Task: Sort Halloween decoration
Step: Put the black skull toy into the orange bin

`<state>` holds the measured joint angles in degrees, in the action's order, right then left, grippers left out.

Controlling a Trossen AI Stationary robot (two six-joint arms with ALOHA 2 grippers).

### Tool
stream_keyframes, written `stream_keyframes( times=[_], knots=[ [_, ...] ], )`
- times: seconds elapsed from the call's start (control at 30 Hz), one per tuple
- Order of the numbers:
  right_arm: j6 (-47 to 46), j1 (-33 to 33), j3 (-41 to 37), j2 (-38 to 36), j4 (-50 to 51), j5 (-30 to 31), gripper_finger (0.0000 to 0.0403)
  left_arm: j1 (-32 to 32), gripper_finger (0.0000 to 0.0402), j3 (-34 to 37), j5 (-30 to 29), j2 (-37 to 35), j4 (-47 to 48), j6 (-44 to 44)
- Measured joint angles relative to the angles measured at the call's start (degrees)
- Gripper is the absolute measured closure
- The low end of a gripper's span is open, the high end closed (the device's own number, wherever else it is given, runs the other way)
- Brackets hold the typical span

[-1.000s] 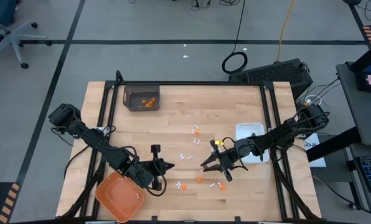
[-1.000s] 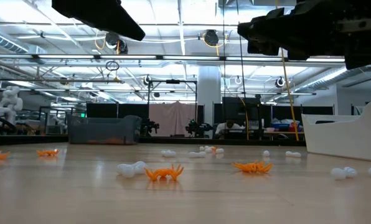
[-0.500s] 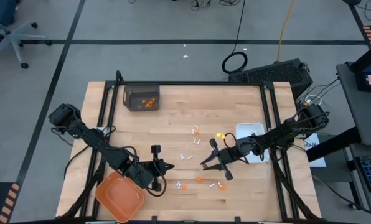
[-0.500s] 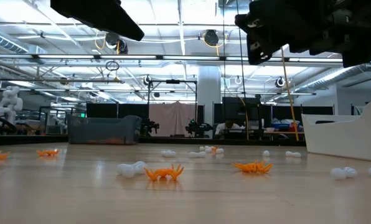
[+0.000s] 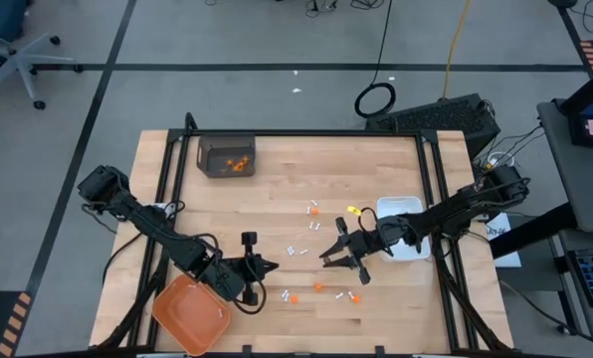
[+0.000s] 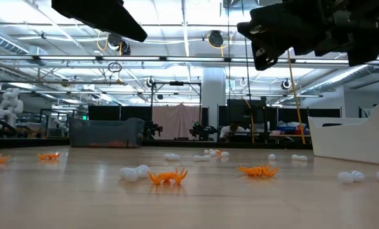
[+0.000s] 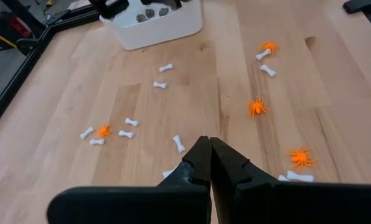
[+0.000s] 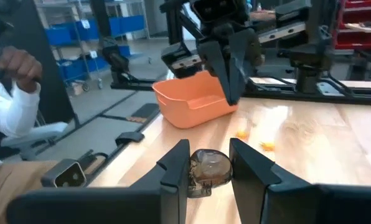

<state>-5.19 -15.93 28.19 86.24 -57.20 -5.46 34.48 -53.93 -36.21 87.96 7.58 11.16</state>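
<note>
Small orange spider bits [image 7: 257, 107], white bone sticks [image 7: 178, 144] and more of both [image 5: 296, 251] lie scattered on the wooden table's middle. A dark brown rounded bit [image 8: 209, 169] sits between the fingers of my right gripper [image 8: 210, 165], which hovers right of centre [image 5: 328, 261], pointing toward the table's left. My left gripper [image 7: 207, 152] is shut on nothing above the table near its front, by the orange tray [image 5: 189, 313]. The white dish [image 7: 154, 22] at the right holds dark bits. My right gripper pinches the dark brown bit by its two opposite sides [image 8: 195, 171] between its two fingers. The fingers lie about level and point toward the table's left edge. The bit is lifted clear of the table.
A dark bin [image 5: 227, 156] with orange bits stands at the far left corner. The white dish [image 5: 401, 211] is partly under my right arm. Black frame rails run along the table's sides. A person's sleeve and hand [image 8: 11, 93] show beyond the table in the right wrist view.
My right gripper has rolled about its own pointing line and stayed nearly in place, still shut on the dark bit. The scattered pieces lie as before.
</note>
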Motion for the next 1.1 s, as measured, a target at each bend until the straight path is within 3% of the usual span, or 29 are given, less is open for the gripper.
stream_keyframes(
  times=[0.17, 0.43, 0.7, 1.1],
  knots=[
    [0.28, -0.27, 0.03, -8.34, 14.44, 3.95, 0.0330, -0.02, 0.0402, 0.00, 0.00, 0.00, 0.00, 0.00],
    [-2.74, -0.27, 0.03, -23.13, 38.52, 4.63, 0.0330, -0.07, 0.0402, 0.00, -0.04, 0.00, -0.03, 0.05],
    [-8.78, -0.30, 0.03, -36.33, 60.51, 12.58, 0.0330, -1.74, 0.0402, 0.00, -0.07, 0.00, -0.06, 0.34],
    [-29.84, -0.30, 5.16, -40.35, 93.92, 25.04, 0.0330, -2.38, 0.0402, 0.00, 1.75, 0.46, 1.22, 2.10]
  ],
)
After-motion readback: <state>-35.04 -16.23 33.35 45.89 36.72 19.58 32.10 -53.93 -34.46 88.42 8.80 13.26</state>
